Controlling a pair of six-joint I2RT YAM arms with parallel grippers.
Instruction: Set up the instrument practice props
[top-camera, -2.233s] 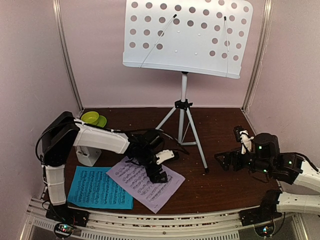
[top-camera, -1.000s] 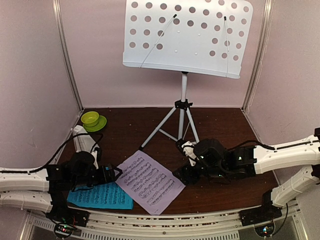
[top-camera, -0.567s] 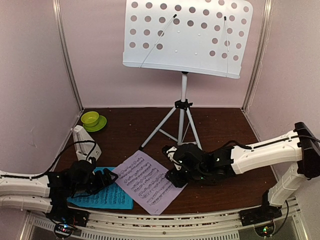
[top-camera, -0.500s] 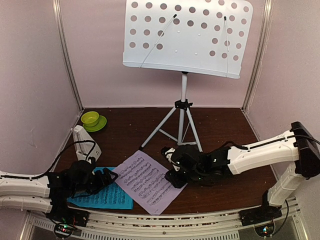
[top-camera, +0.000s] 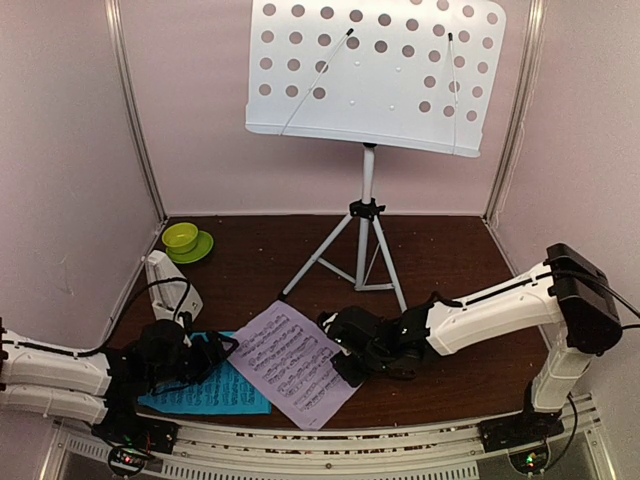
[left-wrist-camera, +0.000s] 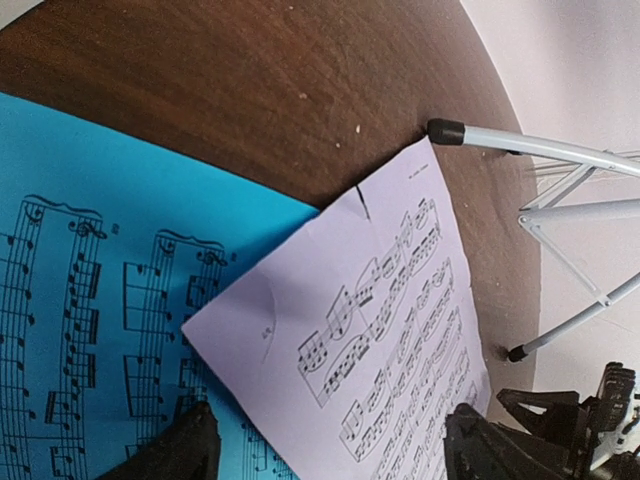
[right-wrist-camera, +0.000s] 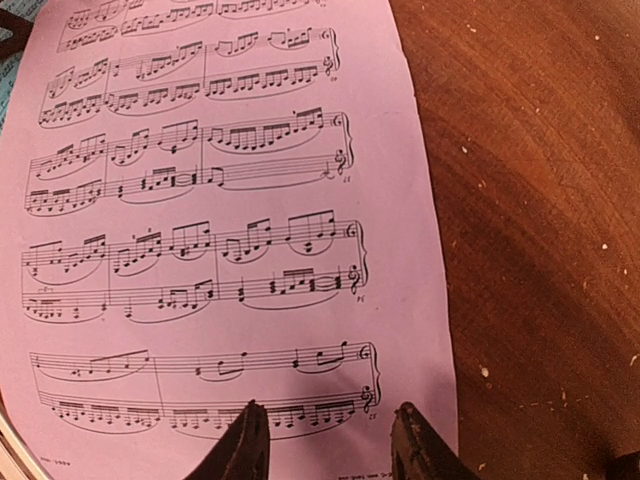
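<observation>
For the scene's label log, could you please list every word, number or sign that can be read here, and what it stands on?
No word, brand or number can be read.
lilac sheet-music page: staves and notes only; tiny print at its edge is too blurred to read.
cyan sheet-music page: staves and notes only.
white music stand, metronome: no lettering visible.

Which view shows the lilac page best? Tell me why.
Top external: nearly all the lilac page shows, one corner over the cyan page. Right wrist gives its staves close up but cropped; left wrist shows most of it, the far end cut off.
</observation>
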